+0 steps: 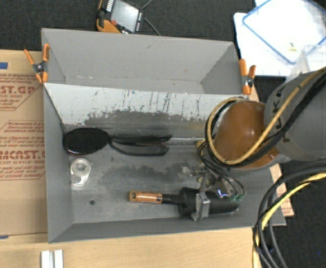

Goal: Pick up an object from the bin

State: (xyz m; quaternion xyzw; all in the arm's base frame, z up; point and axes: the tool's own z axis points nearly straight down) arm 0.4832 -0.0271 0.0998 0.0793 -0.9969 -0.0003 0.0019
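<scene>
The gripper (pixel 201 204) sat low by the near edge of the bin (pixel 140 66), toward its right corner, at the black end of a brown stick (pixel 146 197) lying along that edge. I could not tell whether it was open or closed. The spot probably suited a grasp, since the stick lay well apart from the black brush (pixel 87 140) and clear cup (pixel 80 171) by the left wall.

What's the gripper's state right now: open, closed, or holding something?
Gripper: cannot be told; it sits over the black end of the copper-tipped tool.
</scene>
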